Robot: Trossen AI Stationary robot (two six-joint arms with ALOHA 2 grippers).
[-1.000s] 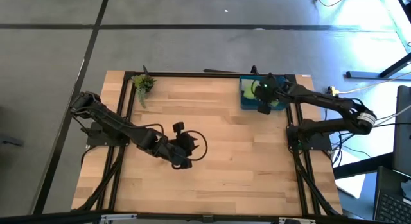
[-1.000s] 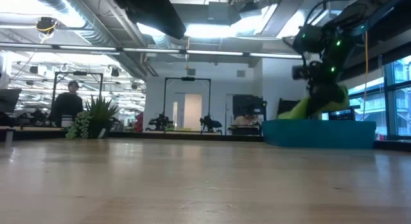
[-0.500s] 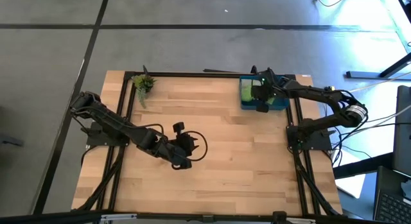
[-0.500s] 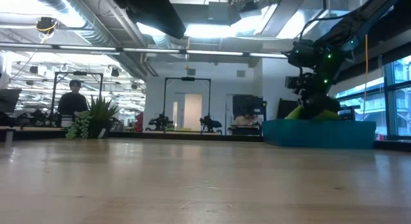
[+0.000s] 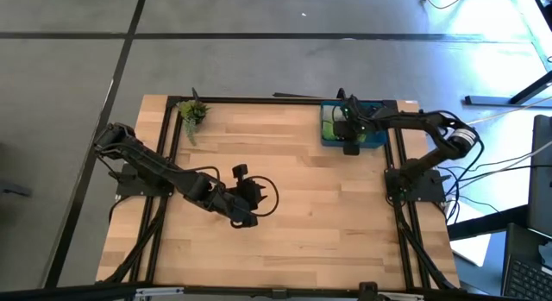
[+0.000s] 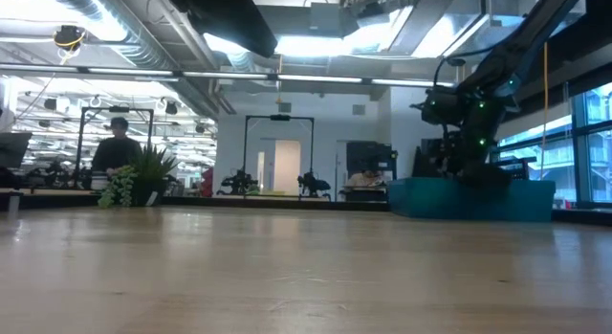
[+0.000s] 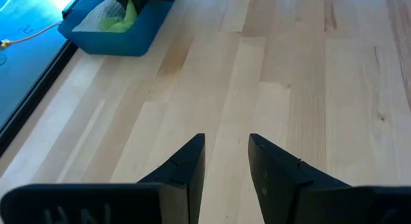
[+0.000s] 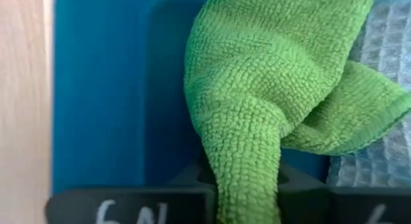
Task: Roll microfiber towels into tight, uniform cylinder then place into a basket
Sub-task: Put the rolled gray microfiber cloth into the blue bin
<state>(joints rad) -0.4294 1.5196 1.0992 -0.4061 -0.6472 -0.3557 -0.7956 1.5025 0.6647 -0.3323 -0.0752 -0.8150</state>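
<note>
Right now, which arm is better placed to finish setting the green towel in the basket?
Right. The right gripper is over the blue basket, shut on the green towel; the left gripper waits mid-table.

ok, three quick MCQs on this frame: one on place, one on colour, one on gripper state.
1. Where is the right gripper?
A. over the basket
B. beside the potted plant
C. at table centre

2. What colour is the towel in that gripper?
A. grey
B. lime green
C. white

3. What is the left gripper doing?
A. clamping a towel
B. holding the basket
C. open, empty

Answers: 1 A, high view shows it above the blue tray. 2 B, right wrist view shows green cloth between its fingers. 3 C, left wrist view shows bare table between its fingers.
</note>
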